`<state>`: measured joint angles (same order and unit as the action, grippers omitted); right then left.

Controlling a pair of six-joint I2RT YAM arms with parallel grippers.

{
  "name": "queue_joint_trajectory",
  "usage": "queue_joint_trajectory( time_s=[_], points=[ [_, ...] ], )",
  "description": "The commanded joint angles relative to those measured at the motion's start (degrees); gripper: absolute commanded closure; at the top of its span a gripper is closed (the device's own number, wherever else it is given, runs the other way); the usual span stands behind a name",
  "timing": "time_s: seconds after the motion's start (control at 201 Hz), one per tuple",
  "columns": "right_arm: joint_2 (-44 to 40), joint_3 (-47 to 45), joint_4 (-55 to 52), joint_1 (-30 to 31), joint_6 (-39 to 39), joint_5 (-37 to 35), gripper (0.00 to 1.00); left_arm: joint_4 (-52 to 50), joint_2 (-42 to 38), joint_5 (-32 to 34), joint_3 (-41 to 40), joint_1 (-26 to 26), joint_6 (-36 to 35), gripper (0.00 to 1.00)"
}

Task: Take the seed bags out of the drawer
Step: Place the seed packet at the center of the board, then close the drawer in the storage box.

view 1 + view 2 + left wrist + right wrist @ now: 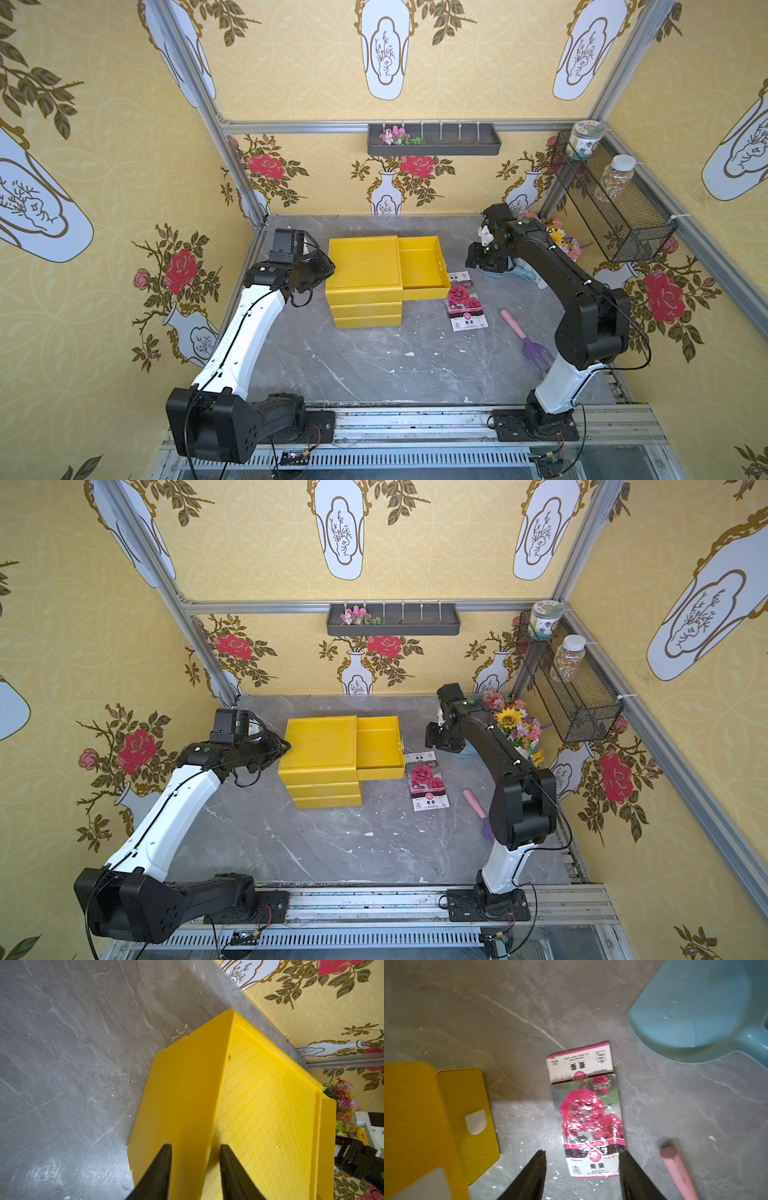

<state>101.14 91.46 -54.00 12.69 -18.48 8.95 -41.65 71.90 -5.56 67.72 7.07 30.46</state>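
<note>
Glossy flat seed bags [464, 300] lying on my grey marbled desk [374, 365] right of centre, just beside the pulled-out yellow plastic drawer [419, 266], my right jaws spread wide above them, my left jaws open at the grid-textured top edge of the boxy cabinet [187, 1084].

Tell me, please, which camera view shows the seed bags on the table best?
The right wrist view: the seed bags fill the centre, flower print plain. In both top views they appear small beside the open drawer. The left wrist view misses them.
</note>
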Motion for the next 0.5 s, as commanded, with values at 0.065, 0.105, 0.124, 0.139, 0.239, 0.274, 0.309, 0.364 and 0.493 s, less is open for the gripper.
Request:
queue_joint_trajectory(
  time_s=[0.065, 0.105, 0.124, 0.139, 0.239, 0.274, 0.309, 0.364, 0.493],
  points=[
    [-0.2, 1.9, 1.1, 3.1, -4.3, 4.2, 0.38, -2.6, 0.4, 1.0, 0.0, -0.1, 0.0, 0.57],
    [-0.2, 2.2, 1.3, 3.5, -4.8, 4.9, 0.38, -2.6, 0.5, 1.0, 0.1, 0.0, 0.0, 0.57],
    [0.0, 2.5, 1.5, 3.8, -5.1, 5.1, 0.38, -2.6, 0.5, 1.0, 0.2, 0.0, 0.0, 0.57],
    [0.1, 2.8, 1.5, 4.0, -5.2, 5.3, 0.38, -2.6, 0.5, 0.9, 0.1, 0.0, 0.0, 0.57],
    [0.6, 4.0, 1.6, 5.3, -5.9, 6.2, 0.38, -2.5, 0.6, 0.8, 0.2, 0.0, 0.0, 0.57],
    [1.0, 4.4, 1.7, 5.6, -6.2, 6.4, 0.38, -2.5, 0.6, 0.7, 0.2, 0.0, 0.0, 0.57],
    [1.2, 4.8, 1.8, 5.9, -6.4, 6.9, 0.38, -2.4, 0.6, 0.7, 0.3, 0.0, 0.0, 0.57],
    [1.6, 4.9, 2.3, 6.3, -7.0, 7.9, 0.38, -2.4, 0.7, 0.6, 0.3, 0.0, -0.1, 0.57],
    [2.2, 4.7, 4.1, 8.2, -8.9, 10.4, 0.38, -2.3, 0.9, 0.3, 0.4, 0.0, -0.2, 0.57]
  ],
)
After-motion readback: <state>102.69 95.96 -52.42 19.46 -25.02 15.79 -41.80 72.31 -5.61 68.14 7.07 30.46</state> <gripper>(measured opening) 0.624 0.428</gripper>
